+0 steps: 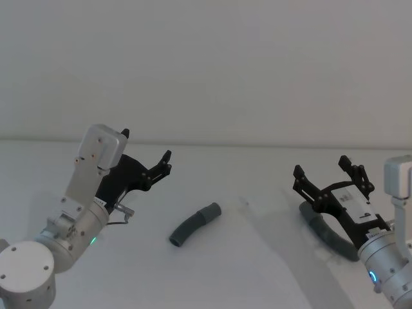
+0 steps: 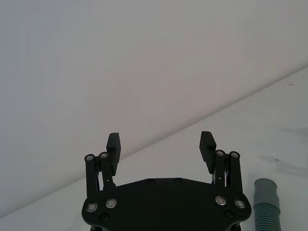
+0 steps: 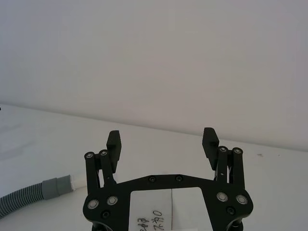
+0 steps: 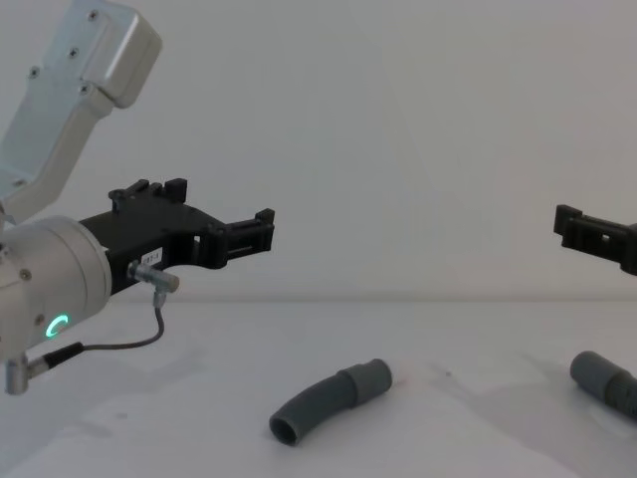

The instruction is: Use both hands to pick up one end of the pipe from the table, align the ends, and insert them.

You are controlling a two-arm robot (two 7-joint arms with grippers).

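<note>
Two grey pieces of the pipe lie on the white table [image 1: 251, 277]. The curved piece [image 1: 195, 224] [image 4: 333, 398] rests mid-table, its collar end [image 1: 210, 210] pointing back and right; it also shows in the left wrist view [image 2: 266, 207]. The other piece [image 1: 328, 233] [image 4: 603, 381] [image 3: 29, 199] lies at the right, partly hidden under my right gripper. My left gripper [image 1: 147, 147] [image 2: 160, 144] [image 4: 224, 224] hovers open and empty, up and left of the curved piece. My right gripper [image 1: 322, 167] [image 3: 162, 142] [image 4: 582, 229] hangs open and empty above the right piece.
A pale grey wall stands behind the table's far edge [image 1: 225, 145]. A thin cable [image 4: 149, 329] loops under the left wrist. Bare table lies between the two pipe pieces.
</note>
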